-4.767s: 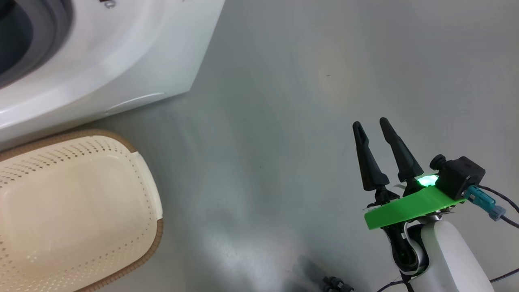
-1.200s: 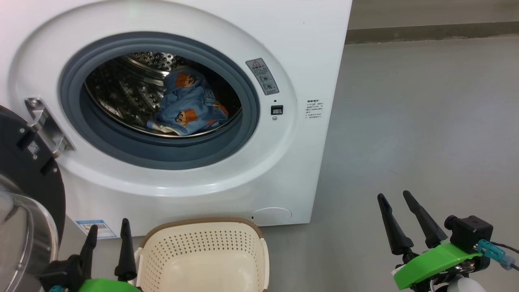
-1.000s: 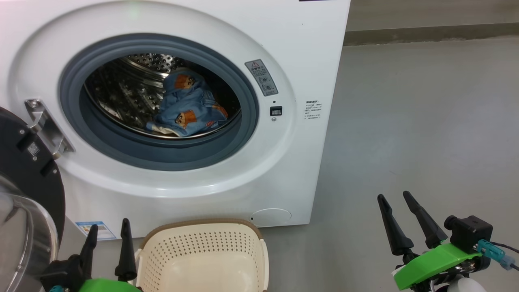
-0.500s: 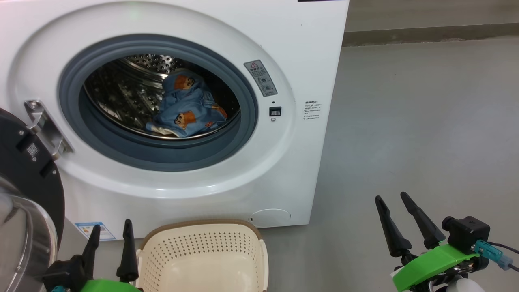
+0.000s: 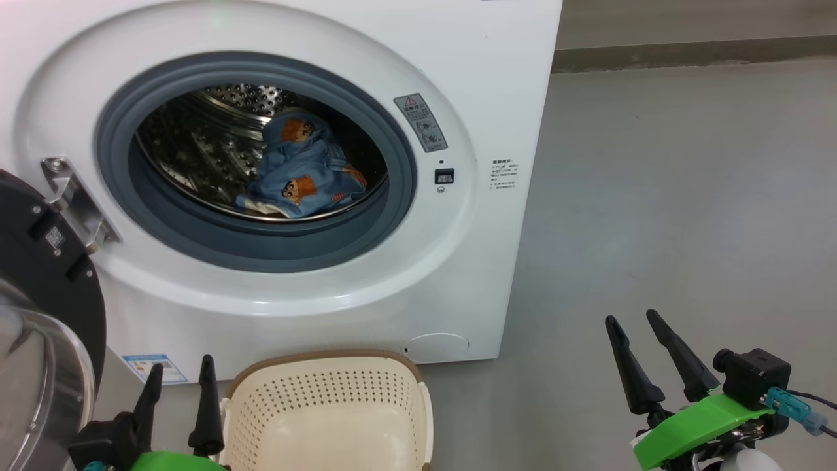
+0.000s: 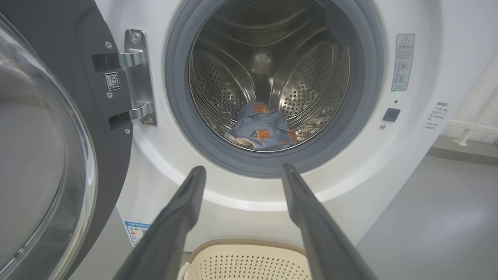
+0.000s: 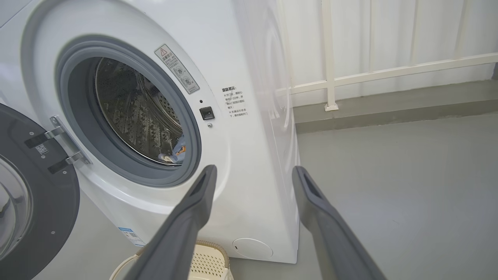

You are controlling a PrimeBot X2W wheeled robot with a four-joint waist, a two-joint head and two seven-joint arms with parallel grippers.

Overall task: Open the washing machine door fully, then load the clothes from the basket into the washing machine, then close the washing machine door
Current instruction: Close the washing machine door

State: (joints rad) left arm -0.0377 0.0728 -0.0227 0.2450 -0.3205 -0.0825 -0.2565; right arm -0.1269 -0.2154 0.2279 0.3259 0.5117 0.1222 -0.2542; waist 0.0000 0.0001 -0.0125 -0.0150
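Observation:
The white washing machine (image 5: pixel 497 85) stands with its door (image 5: pixel 39 288) swung wide open to the left on a metal hinge (image 5: pixel 72 196). Light blue clothes (image 5: pixel 304 173) with orange prints lie inside the steel drum, also seen as clothes (image 6: pixel 262 128) in the left wrist view. The cream basket (image 5: pixel 327 392) sits on the floor below the opening, with nothing showing inside. My left gripper (image 5: pixel 182 367) is open at the lower left, beside the basket. My right gripper (image 5: pixel 633 320) is open at the lower right, over bare floor.
Grey floor (image 5: pixel 686 183) stretches to the right of the machine. A white railing (image 7: pixel 330 77) and a low kerb run along the back. A blue label (image 5: pixel 153 366) is stuck low on the machine's front.
Nearly five seconds ago the head camera looked down at the floor and basket; it has since lifted to face the drum. Over the last second both grippers stay open and almost still.

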